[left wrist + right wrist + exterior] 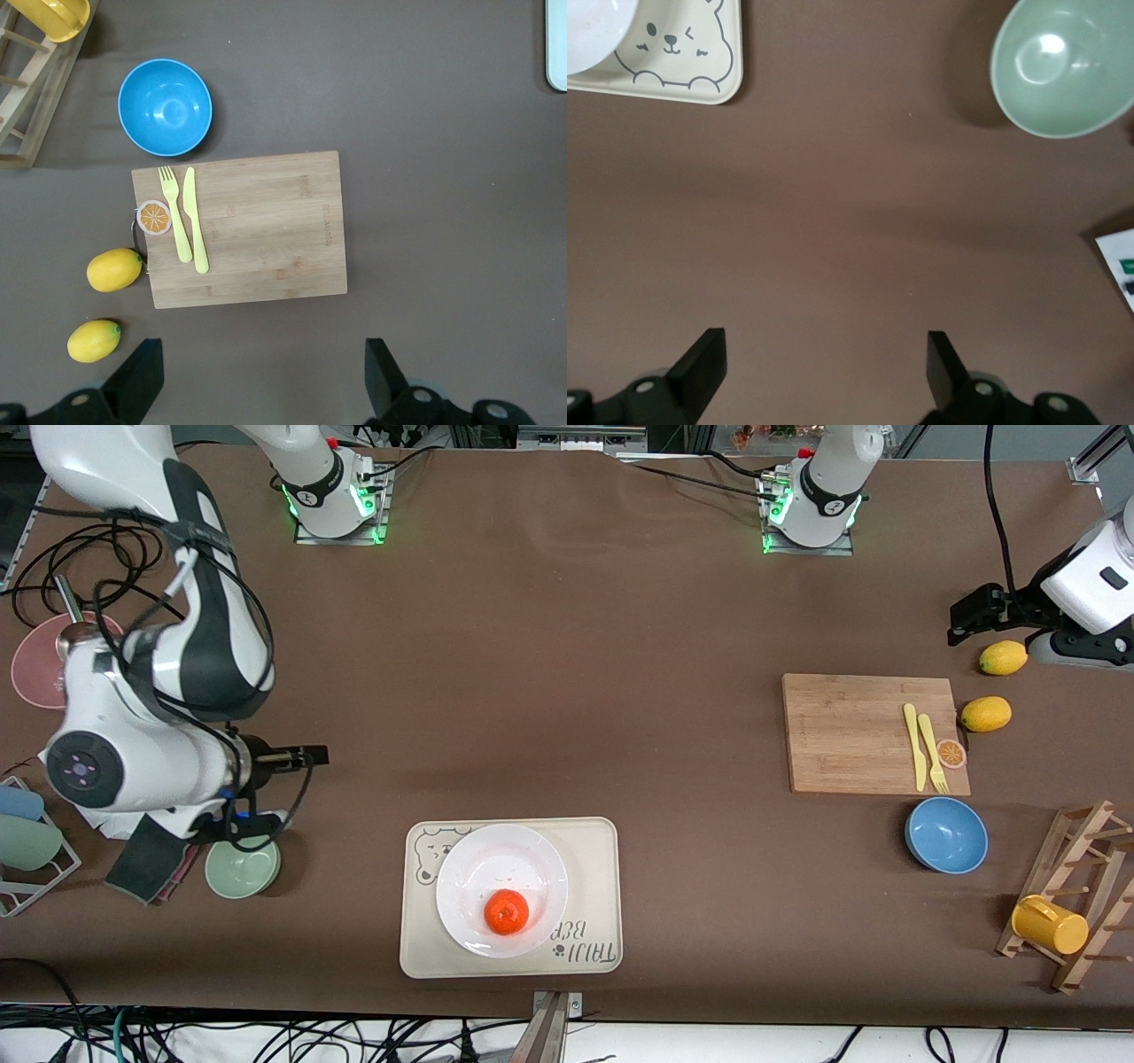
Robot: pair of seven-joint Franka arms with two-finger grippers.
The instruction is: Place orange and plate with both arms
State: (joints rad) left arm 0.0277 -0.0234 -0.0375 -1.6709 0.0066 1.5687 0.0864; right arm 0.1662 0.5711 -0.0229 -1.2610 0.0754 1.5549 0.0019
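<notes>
The orange [507, 911] lies on the white plate [478, 868], toward the rim nearer the front camera. The plate sits on a cream bear-print tray [594, 850] near the table's front edge. A sliver of the plate [589, 31] and a tray corner [682, 62] show in the right wrist view. My right gripper [310, 756] is open and empty [822, 359] over bare table, beside the tray toward the right arm's end. My left gripper [961, 624] is open and empty [261, 376] over bare table near the lemons at the left arm's end.
A wooden cutting board [859, 731] holds a yellow fork, a knife and an orange slice [951, 754]. Two lemons [986, 714] and a blue bowl [946, 834] lie beside it. A wooden rack with a yellow cup [1050, 924] stands nearby. A green bowl [243, 866] sits under the right arm.
</notes>
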